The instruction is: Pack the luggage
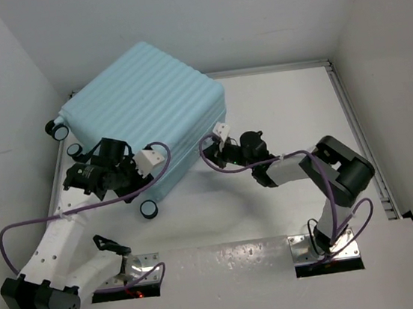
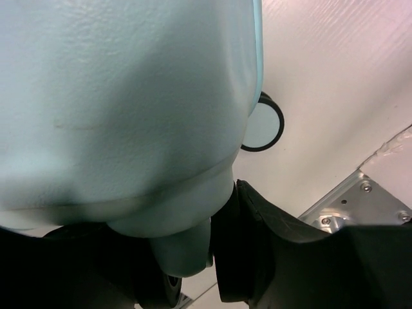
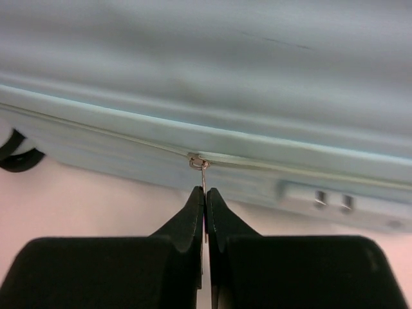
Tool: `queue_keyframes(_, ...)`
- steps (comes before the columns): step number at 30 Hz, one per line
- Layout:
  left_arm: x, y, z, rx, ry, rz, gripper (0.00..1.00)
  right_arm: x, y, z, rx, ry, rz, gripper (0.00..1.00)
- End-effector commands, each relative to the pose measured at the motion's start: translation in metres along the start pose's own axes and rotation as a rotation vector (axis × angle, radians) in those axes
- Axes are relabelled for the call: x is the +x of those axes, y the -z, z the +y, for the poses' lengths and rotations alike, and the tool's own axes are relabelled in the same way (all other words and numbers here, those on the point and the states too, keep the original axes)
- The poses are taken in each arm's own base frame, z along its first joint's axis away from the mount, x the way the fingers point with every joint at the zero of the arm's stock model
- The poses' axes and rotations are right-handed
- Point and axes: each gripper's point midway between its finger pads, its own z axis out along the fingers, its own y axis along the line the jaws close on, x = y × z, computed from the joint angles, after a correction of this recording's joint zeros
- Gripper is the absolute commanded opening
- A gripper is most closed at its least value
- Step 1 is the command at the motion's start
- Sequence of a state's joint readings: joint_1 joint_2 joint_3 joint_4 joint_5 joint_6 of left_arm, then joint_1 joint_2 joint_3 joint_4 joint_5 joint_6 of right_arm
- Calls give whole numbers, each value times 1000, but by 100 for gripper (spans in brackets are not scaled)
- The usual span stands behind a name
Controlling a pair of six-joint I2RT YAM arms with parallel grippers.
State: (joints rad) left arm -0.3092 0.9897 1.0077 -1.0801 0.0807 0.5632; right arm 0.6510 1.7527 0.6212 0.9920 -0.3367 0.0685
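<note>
Zipping the luggage (image 1: pixel 147 101): right fingers (image 3: pixel 187 225) pinch the zipper pull (image 3: pixel 203 170), left fingers (image 2: pixel 257 257) clamp its seven-o'clock corner; next, drag steadily along the seam (image 3: pixel 96 127).

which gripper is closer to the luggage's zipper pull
Right. The right gripper is shut on the zipper pull; the left gripper grips the luggage at its wheeled corner, away from the pull.
</note>
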Motion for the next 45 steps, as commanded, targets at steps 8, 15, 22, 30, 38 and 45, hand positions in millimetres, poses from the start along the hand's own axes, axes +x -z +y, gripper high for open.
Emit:
queue_keyframes(8,45,-5,46,-76,-68,107,0,17,70,-120,423,67,123,0)
queue_keyframes(15,86,-19,100,-213,90,259,0,2,76,-197,508,90,94,0)
queue_keyframes(22,105,-39,189,-365,264,306,0,-6,58,-253,425,84,38,0)
queue_keyframes(30,90,-81,275,-413,407,301,0,-33,6,-307,358,104,-79,0)
queue_keyframes(38,74,-104,310,-449,429,315,0,-22,-46,-365,441,65,-132,0)
queue_keyframes(45,61,-114,303,-418,471,273,0,-4,-117,-376,387,-25,-264,0)
